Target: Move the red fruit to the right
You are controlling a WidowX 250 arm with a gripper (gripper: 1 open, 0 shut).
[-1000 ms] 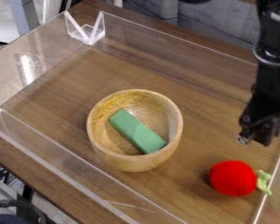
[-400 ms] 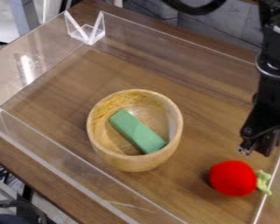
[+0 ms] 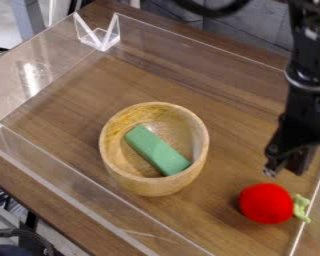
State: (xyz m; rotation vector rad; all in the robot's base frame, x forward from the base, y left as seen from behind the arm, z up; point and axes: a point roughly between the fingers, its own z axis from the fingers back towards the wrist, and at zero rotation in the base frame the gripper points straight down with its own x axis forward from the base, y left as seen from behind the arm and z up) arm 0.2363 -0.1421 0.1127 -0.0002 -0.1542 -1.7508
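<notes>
The red fruit [image 3: 267, 203] lies on the wooden tabletop at the lower right, its green leafy stem pointing right toward the clear wall. My gripper [image 3: 287, 163] hangs just above and slightly right of it, not touching it. Its dark fingers stand together, shut on nothing. The black arm rises from it along the right edge of the view.
A wooden bowl [image 3: 117, 163] sits in the middle with a green rectangular block [image 3: 157, 149] inside. Clear plastic walls [image 3: 43, 68] fence the tabletop on all sides, and a small clear folded piece [image 3: 97, 33] stands at the back left corner.
The gripper has shifted slightly down and to the left, closer to the red fruit. The fruit, bowl and block have not moved.
</notes>
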